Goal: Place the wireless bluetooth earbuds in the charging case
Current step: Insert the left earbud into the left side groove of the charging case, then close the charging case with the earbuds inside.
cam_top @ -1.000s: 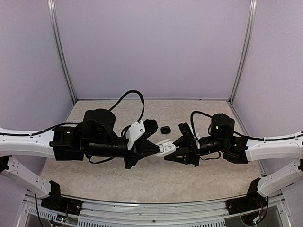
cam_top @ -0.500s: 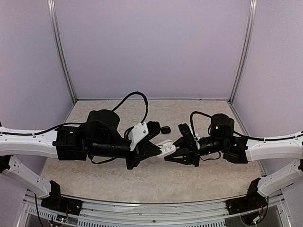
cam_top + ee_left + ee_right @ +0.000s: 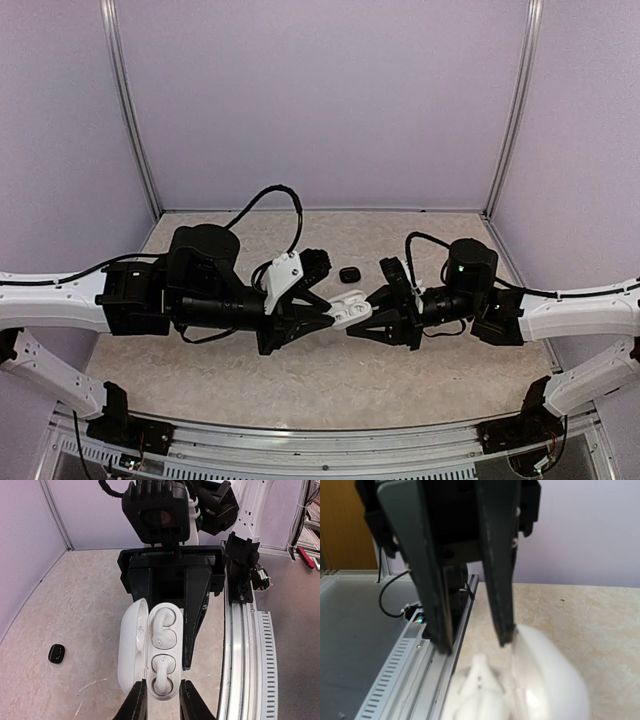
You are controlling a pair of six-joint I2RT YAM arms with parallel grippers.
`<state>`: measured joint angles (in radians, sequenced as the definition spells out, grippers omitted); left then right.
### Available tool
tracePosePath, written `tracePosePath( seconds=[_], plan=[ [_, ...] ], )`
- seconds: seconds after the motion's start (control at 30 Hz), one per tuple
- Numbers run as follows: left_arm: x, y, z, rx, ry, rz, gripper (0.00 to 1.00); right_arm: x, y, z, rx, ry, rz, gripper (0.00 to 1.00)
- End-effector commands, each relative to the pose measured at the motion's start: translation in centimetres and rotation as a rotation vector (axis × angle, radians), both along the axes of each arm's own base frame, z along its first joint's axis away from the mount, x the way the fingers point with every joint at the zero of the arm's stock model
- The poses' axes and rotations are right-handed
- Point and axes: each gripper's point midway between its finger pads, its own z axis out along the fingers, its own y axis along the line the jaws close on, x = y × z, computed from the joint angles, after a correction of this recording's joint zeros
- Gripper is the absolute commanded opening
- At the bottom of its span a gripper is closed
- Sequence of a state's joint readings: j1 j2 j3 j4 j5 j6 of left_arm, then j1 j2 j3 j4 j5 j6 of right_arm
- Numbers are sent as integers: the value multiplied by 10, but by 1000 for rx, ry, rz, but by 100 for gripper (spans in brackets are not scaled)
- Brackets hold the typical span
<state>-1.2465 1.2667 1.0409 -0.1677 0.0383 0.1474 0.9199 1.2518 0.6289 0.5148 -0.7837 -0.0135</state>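
Beside the open charging case (image 3: 131, 647), the left hand (image 3: 161, 694) has barely moved

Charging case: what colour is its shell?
White; the charging case shows best in the left wrist view.

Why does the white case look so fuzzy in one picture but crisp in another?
Right wrist view: the charging case sits very near the lens, so it is out of focus. Left wrist view: the same case is crisp and evenly lit. Top view: soft, even light, no glare.
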Motion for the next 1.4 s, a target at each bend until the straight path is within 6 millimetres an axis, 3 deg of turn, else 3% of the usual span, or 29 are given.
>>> tracePosePath(
  seconds=[0.0,0.23,0.5,0.77,0.93,1.17,1.37],
  plan=[
    [1,5,26,-45,-24,16,25,-6,2,14,45,-30,27,0],
    [1,8,36,-89,-34,25,23,-5,2,13,44,-27,26,0],
    [6,0,31,-77,-18,40,21,-6,3,15,49,-27,31,0],
    [18,29,54,-224,18,47,51,-7,1,13,47,-25,28,0],
    [17,33,45,-228,42,37,66,-6,2,16,55,-30,31,0],
    [4,18,27,-207,100,-61,76,-5,3,20,63,-36,29,0],
    [-11,2,19,-203,98,-149,75,-3,4,21,59,-5,22,0]
  ],
)
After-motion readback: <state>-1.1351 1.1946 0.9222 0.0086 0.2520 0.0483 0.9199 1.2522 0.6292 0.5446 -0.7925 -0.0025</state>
